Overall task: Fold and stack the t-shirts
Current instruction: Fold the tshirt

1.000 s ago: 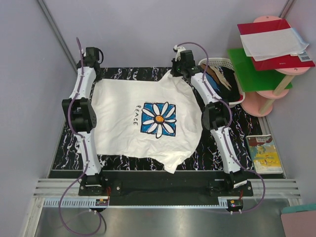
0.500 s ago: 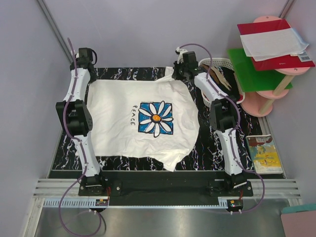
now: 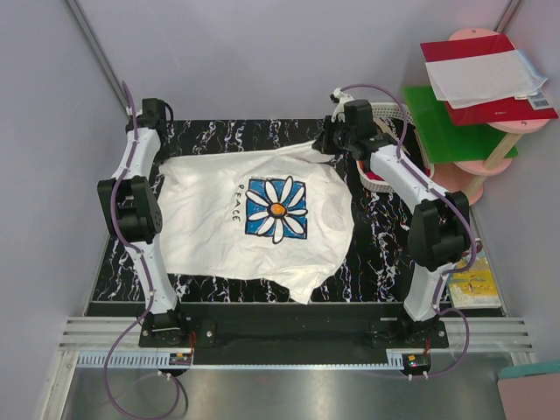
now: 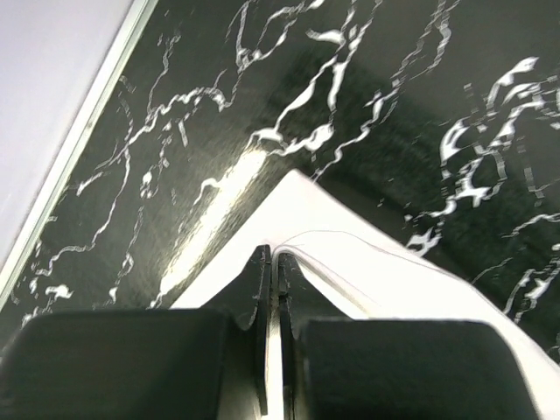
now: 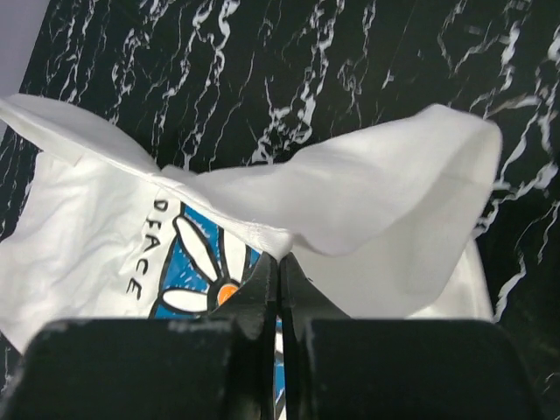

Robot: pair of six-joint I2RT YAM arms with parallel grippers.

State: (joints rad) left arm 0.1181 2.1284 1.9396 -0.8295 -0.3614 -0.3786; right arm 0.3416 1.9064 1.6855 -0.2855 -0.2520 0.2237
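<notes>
**Figure. Spreading stage of the t-shirt fold, overhead and wrist views.**

The white t-shirt [image 3: 219, 236] is laid print-up on the black marbled table [image 3: 236, 136], with the blue daisy square and the word PEACE near its centre. It is held along its far edge at two points.

The left gripper [image 4: 271, 258] is shown closed on a thin fold of white cloth at the far-left corner, the jaws pressed together with the edge between them. The right gripper [image 5: 278, 262] is likewise closed on the shirt at the far-right corner. There a flap is raised off the table and drapes over in a loose arch. Whether that flap is a sleeve or a hem cannot be told.

The two-corner pinch is judged to serve tensioning, so that the cloth can be drawn flat and squared before a first fold. No fold is yet made, and the task is taken to be at an early stage.

Bare table is seen as a strip beyond the far edge and a wider band to the right of the shirt. The left margin is narrow, and the left arm stands just beside the cloth. At the near side a rumpled lobe reaches close to the table edge. The white basket [image 3: 391, 110] sits at the far-right corner, just beside the right wrist, so outward travel there is judged limited.
</notes>
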